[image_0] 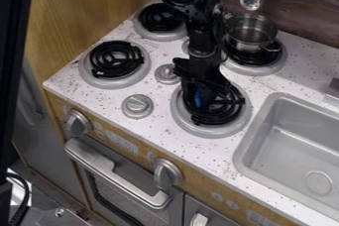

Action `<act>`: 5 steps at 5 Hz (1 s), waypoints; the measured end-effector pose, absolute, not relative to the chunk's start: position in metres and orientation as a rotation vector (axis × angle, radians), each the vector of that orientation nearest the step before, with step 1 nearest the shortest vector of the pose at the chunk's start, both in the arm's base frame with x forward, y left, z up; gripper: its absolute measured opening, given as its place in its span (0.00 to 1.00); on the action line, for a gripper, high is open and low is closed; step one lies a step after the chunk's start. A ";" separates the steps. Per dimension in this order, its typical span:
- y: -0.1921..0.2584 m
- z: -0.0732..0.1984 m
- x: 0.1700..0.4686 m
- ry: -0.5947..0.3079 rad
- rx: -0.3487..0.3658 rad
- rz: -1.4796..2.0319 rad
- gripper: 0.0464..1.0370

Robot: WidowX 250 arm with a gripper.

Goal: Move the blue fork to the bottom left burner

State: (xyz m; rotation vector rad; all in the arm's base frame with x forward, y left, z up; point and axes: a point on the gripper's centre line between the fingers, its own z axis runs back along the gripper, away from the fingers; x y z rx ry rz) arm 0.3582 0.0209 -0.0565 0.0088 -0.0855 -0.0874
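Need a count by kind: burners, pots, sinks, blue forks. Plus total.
Burners: 4
Pots: 1
Sinks: 1
Blue forks: 1, mostly hidden
Total: 7

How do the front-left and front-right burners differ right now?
- Cover: the front-left burner has its coil in full view; the front-right burner is partly hidden by the arm.
- Fork: the blue fork shows over the front-right burner, not the front-left burner.
- Place: front-right burner is beside the sink; front-left burner is farther from it.
Shared: black coil, round grey pan.
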 end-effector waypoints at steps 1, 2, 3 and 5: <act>0.021 -0.056 0.358 -0.084 -0.007 -0.078 0.26; 0.030 -0.045 0.349 -0.092 -0.020 -0.062 0.19; 0.077 -0.015 0.354 -0.188 -0.007 0.052 0.19; 0.175 -0.017 0.345 -0.204 0.006 0.208 0.19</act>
